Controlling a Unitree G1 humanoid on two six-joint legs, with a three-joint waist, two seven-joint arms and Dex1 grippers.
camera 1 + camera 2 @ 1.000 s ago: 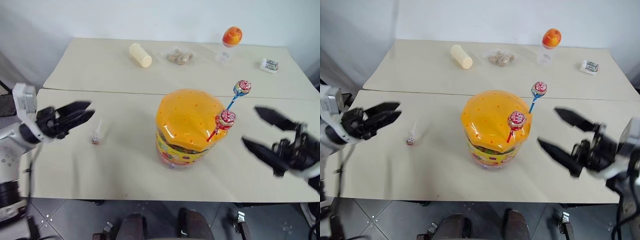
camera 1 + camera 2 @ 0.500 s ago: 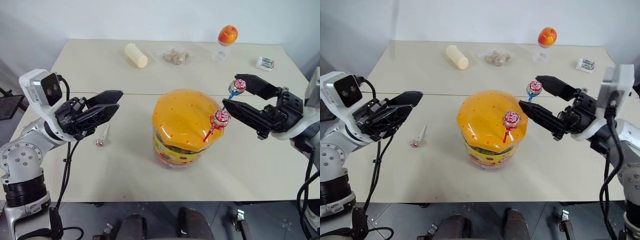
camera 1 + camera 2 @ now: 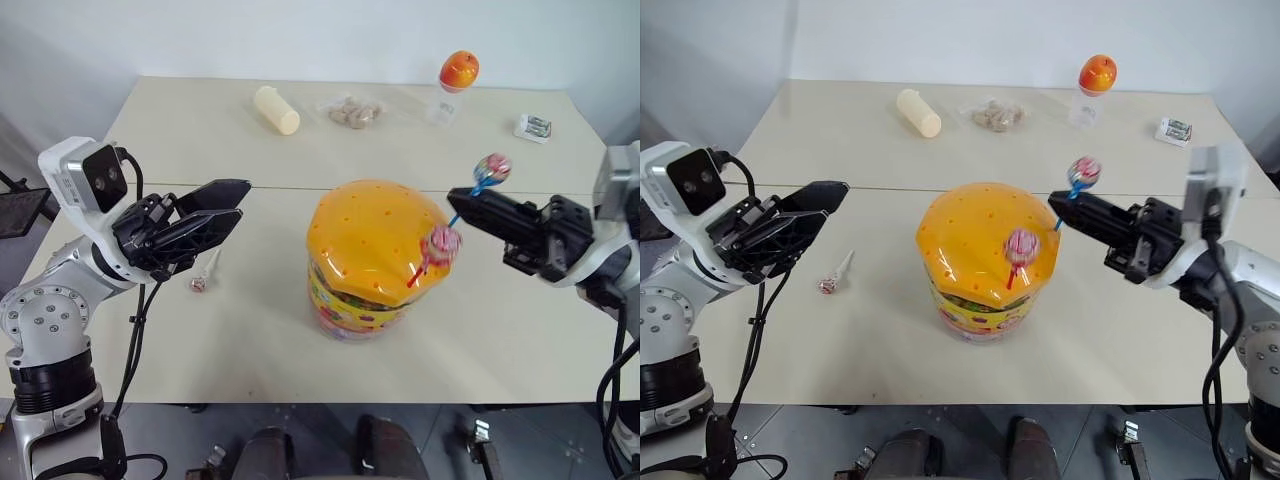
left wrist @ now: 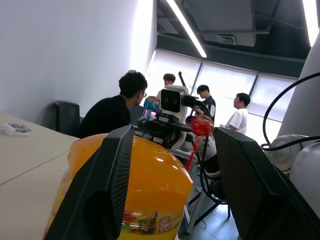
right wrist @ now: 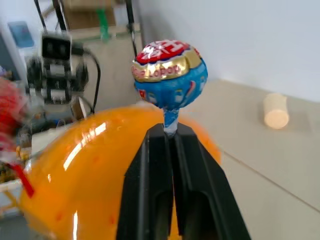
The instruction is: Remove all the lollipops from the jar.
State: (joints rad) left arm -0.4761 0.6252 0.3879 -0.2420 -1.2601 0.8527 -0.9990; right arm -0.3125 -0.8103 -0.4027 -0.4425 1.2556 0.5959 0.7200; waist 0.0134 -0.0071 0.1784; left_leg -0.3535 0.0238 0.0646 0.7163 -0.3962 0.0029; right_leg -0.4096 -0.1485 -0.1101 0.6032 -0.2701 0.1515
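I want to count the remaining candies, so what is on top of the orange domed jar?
Two lollipops stand in the orange domed clear plastic jar: a red-stick one and a blue-stick one, pinched by the right hand. Their lower stick ends are hidden.

We see jar (image 3: 368,255) mid-table, bulky between both grippers. Red-stick lollipop (image 3: 440,243) juts from its right flank. Loose lollipop (image 3: 204,274) lies on open tabletop (image 3: 250,340) left of jar. Far-table clutter well apart.
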